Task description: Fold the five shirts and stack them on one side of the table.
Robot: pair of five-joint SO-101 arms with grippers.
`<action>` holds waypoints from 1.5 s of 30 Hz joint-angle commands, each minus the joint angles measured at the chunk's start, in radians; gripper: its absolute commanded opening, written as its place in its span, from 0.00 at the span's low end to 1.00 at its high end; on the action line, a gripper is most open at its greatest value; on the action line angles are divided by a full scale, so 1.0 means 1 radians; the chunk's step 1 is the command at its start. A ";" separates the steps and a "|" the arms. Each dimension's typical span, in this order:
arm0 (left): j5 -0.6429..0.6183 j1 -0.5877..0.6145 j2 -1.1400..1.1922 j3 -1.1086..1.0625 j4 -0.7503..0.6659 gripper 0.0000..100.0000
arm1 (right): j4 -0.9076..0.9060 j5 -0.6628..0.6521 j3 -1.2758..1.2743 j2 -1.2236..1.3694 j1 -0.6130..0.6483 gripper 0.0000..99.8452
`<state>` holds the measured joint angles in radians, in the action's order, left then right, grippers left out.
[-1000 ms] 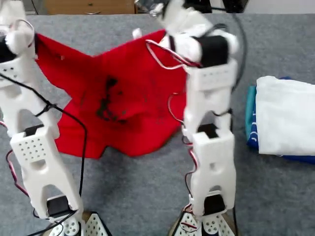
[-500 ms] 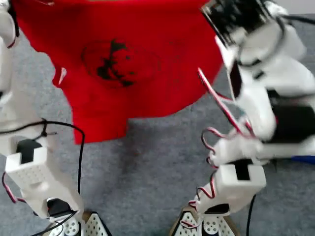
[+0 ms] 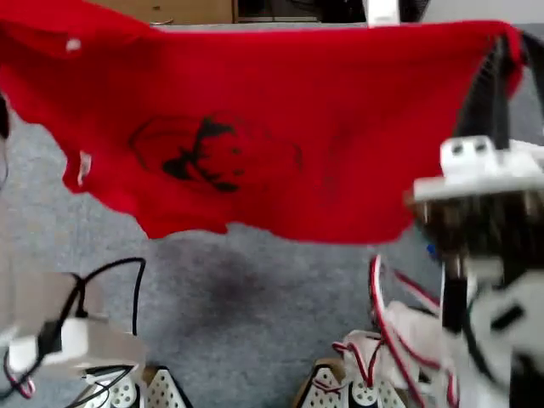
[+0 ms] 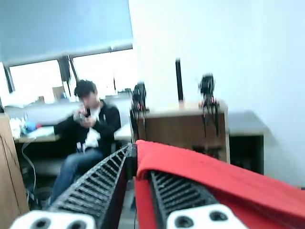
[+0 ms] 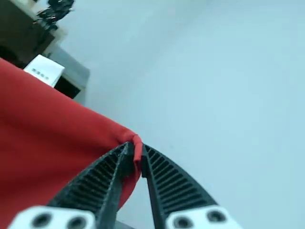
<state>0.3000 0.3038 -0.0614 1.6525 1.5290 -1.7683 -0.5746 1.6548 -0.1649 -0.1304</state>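
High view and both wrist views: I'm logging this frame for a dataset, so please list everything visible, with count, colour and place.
Red fabric T-shirt with a black chest print: one, red, held in the air and spread wide above the table.
Grey cloth-covered table: one, grey, beneath the shirt.
Left claw: one, black ribbed fingers, shut on the shirt's edge.
Right claw: one, black ribbed fingers, shut on a shirt corner.

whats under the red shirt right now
Below the hem of the lifted red shirt, grey table shows. The table farther back is covered by the cloth, so anything there cannot be seen.
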 commanded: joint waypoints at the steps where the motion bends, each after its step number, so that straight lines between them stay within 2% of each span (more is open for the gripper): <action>1: 0.000 -0.002 -0.077 0.020 -0.025 0.02 | -0.014 -0.006 0.005 -0.058 -0.059 0.00; 9: 0.011 0.003 -0.188 0.020 -0.021 0.02 | -0.018 -0.012 -0.005 -0.148 -0.102 0.00; 14: 0.048 0.002 -0.176 -0.028 -0.017 0.02 | -0.018 -0.012 -0.174 -0.154 -0.102 0.00; 18: 0.087 0.002 -0.174 -0.155 0.000 0.02 | -0.018 -0.008 -0.369 -0.157 -0.096 0.00; 23: 0.170 -0.009 -0.163 -0.330 0.157 0.02 | -0.018 -0.008 -0.619 -0.156 -0.094 0.00; 29: 0.264 -0.089 -0.163 -0.766 0.170 0.02 | -0.002 -0.011 -1.061 -0.153 -0.025 0.00; 32: 0.272 -0.127 -0.162 -1.030 0.038 0.02 | 0.107 -0.008 -1.300 -0.151 0.028 0.00; 38: 0.270 -0.137 -0.163 -1.510 -0.446 0.02 | 0.585 -0.011 -1.704 -0.148 0.047 0.00; 45: 0.269 -0.140 -0.133 -1.752 -0.879 0.02 | 1.115 -0.015 -1.982 -0.147 0.056 0.00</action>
<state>0.5654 0.1734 -0.2056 -0.0537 0.8355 -0.8753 -0.5792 -0.2708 -0.3046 -0.0844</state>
